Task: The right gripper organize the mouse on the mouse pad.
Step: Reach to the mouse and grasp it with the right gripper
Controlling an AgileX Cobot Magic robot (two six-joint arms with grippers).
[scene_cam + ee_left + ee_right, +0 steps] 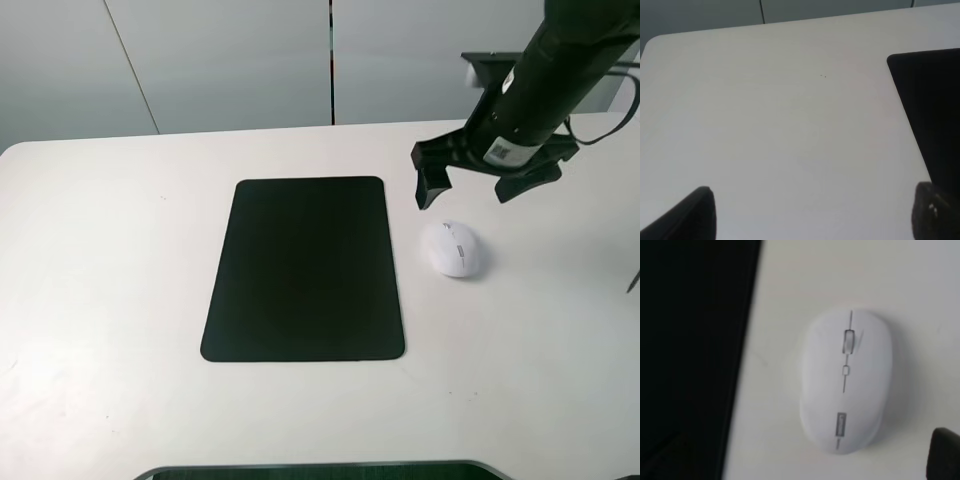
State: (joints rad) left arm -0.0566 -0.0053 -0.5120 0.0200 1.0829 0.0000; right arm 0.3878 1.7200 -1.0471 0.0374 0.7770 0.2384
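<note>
The mouse (452, 248) lies on the bare white table (100, 300) just beside the mouse pad (303, 268). It sits off the pad's right long edge, towards the far right corner, and does not touch it; nothing rests on the pad. The right gripper (470, 192) hovers over the mouse, a little further from the pad's near edge than the mouse is, with its two black fingers spread wide and nothing between them. Its wrist view looks down on the mouse, whose scroll wheel (848, 340) and grey strip run roughly parallel to the pad's edge. The mouse looks like a light, hard plastic shell with a smooth, rounded back, so it would probably slip if pinched high on the dome. The surer hold is likely low across its two long flanks, near the middle of its length, with the fingers straddling the body. It should stand a firm squeeze, though pressure on the wheel and buttons is best avoided. The left gripper (815, 220) hangs over bare table on the pad's left side, fingers wide apart and empty.
</note>
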